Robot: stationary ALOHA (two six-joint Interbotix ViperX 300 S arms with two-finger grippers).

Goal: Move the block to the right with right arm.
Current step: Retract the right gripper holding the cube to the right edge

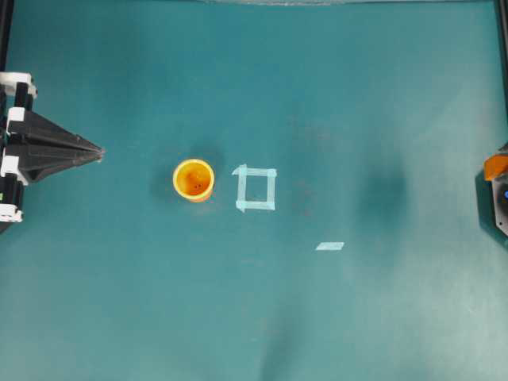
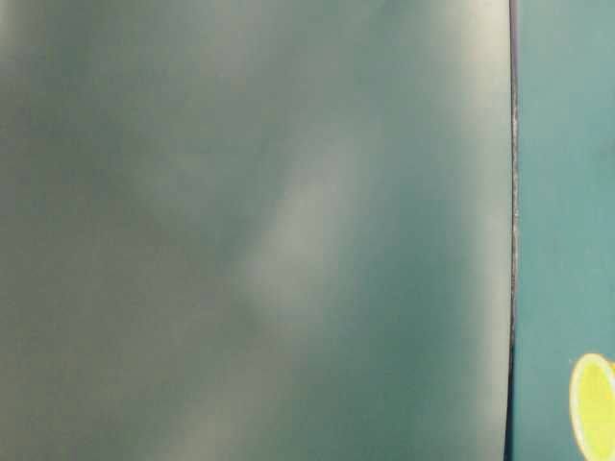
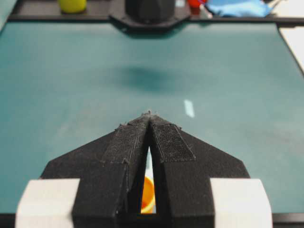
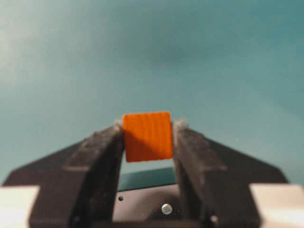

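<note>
A: Where is the small orange cube block (image 4: pixel 147 136)?

B: In the right wrist view it sits between the two black fingers of the right tool (image 4: pixel 148 135), one finger pressed against each of its sides. The tool is clamped on it, and the cube is clear of the teal table (image 4: pixel 213 61) behind it.

A: Does it show from overhead?

B: Only a scrap. At the table's right edge, about halfway along, an orange patch (image 1: pixel 496 166) shows on the dark right arm (image 1: pixel 500 202), which is mostly cut off by the border of the view.

A: And the other arm?

B: The black left tool (image 1: pixel 97 151) hovers above the left edge of the table, its fingers brought together into a point aimed at the middle. The left wrist view shows the tips meeting, with only a thin slit further back.

A: What else is on the table?

B: A round yellow-orange plastic cup (image 1: pixel 194 179) stands upright a little left of centre, with small dark dots visible inside it. Just beside it toward the right edge is a pale square outline of tape (image 1: pixel 255 189), not touching the cup. A short pale strip of tape (image 1: pixel 329 246) lies further toward the right edge and nearer the bottom edge of the overhead view.

A: The table-level view?

B: Mostly a blurred grey-green surface; a sliver of the cup shows at the lower right corner.
</note>
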